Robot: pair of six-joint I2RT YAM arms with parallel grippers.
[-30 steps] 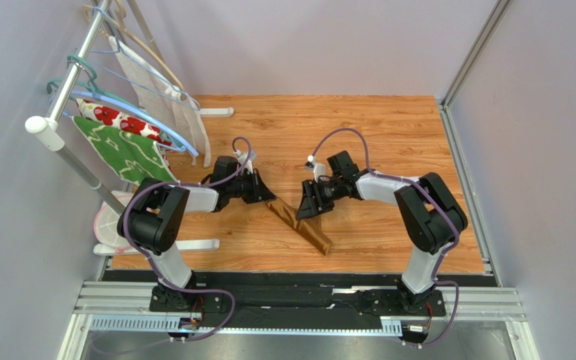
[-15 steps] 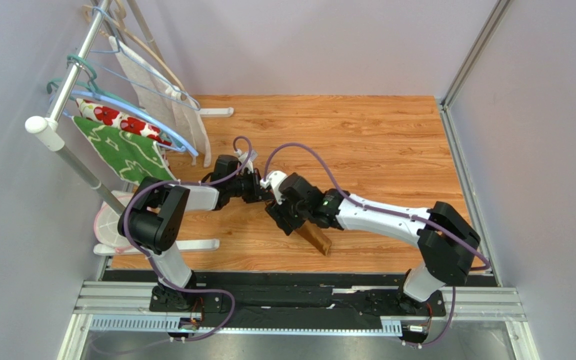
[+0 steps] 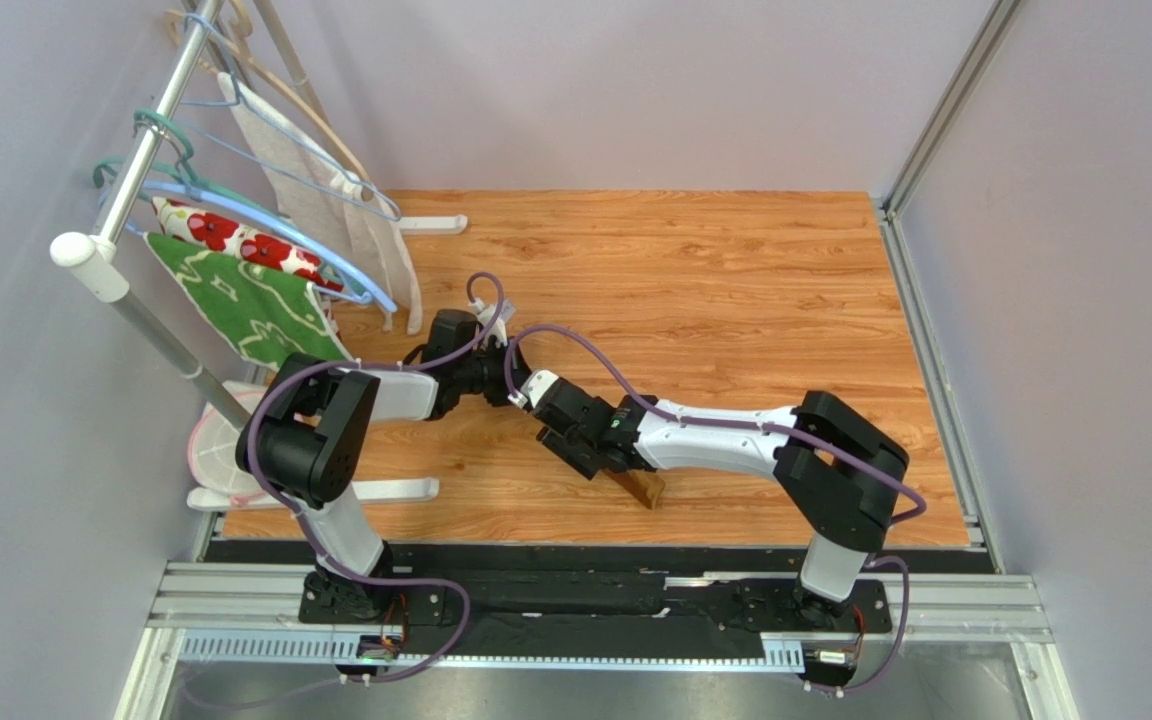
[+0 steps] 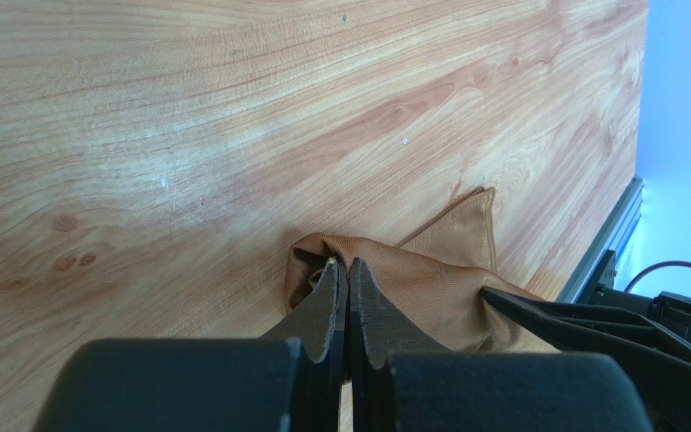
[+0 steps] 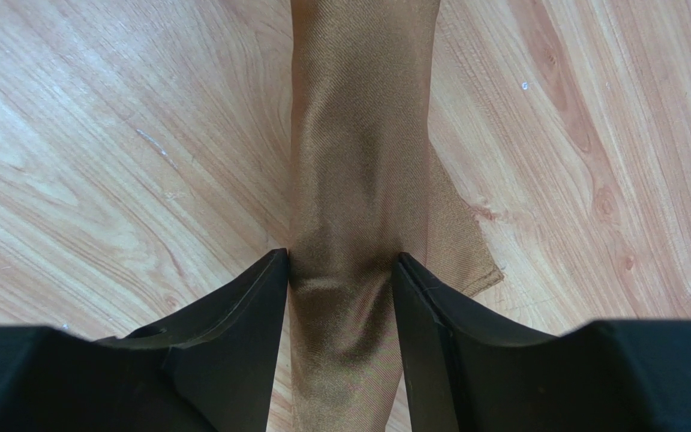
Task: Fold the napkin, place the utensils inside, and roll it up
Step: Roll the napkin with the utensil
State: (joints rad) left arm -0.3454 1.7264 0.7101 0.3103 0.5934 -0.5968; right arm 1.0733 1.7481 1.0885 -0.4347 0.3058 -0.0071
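My left gripper [image 4: 347,270] is pinched shut on one end of the napkin [image 5: 358,135], which lies bunched on the table [image 5: 97,135], and my right gripper [image 5: 342,270] straddles it with jaws apart, so closing here risks clamping several layers and spoiling the fold.

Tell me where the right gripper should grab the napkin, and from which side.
Take the napkin at its gathered band just beyond the left gripper, from above, jaws across its width: bunched narrow there, it fits inside the right gripper.
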